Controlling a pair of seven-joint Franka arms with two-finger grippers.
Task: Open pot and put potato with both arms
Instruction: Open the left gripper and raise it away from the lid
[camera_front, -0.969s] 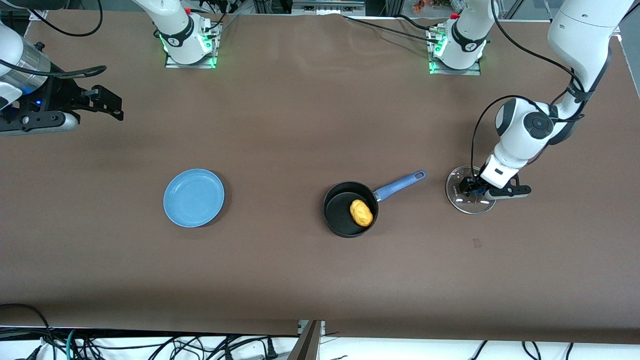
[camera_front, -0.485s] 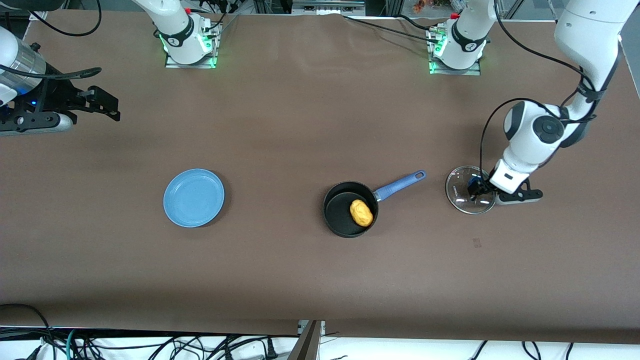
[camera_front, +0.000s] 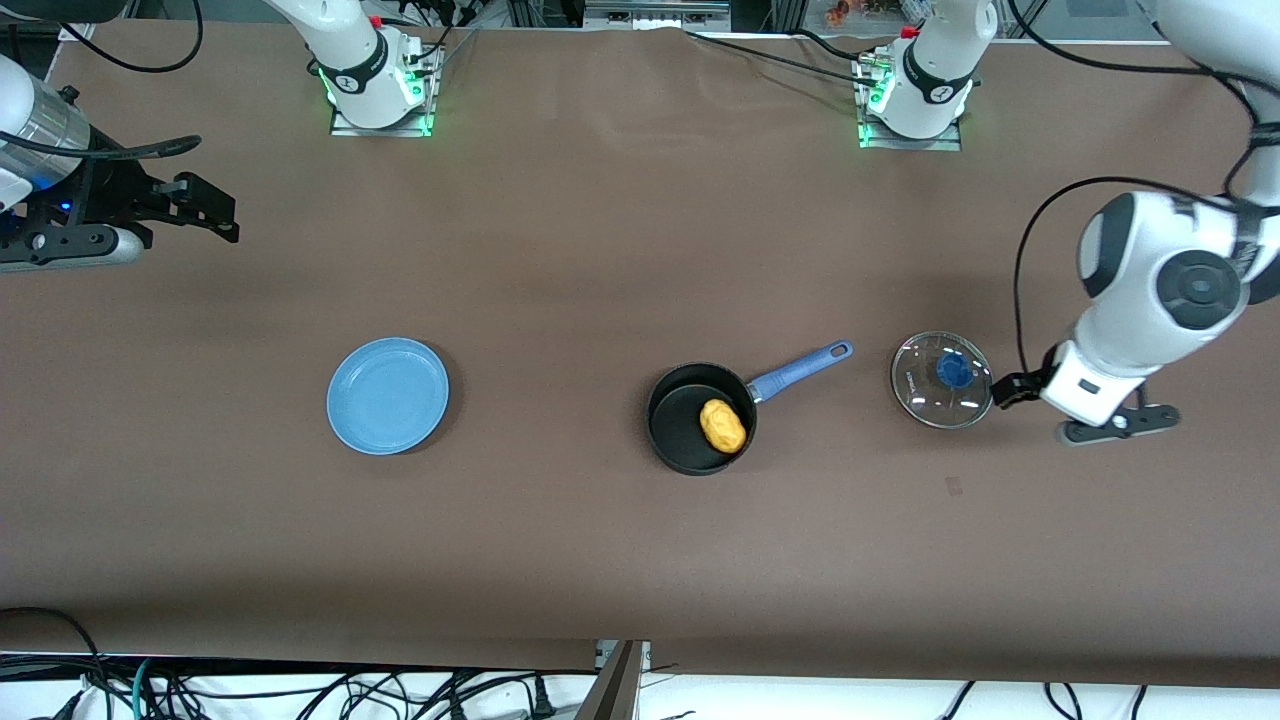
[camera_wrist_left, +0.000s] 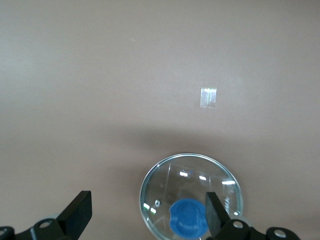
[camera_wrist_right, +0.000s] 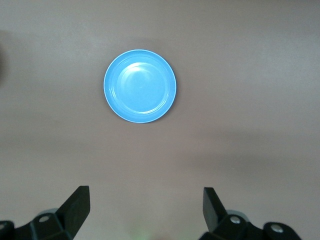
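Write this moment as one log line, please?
black saucepan: open, yellow potato inside | glass lid: on table beside the saucepan | left gripper: open, above lid | right gripper: open, waiting | blue plate: bare

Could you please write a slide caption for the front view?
Potato in the uncovered pot, lid on the table beside the open left pincer, empty blue plate nearby.

A round light-blue plate (camera_front: 388, 396) lies flat on the brown bench (camera_front: 600, 250), at about nine o'clock from its middle, toward the right arm's end. At four o'clock, a small clear strip of tape (camera_front: 954, 486) sticks to the bench. Cables (camera_front: 300, 695) tangle below the bench's six o'clock edge.
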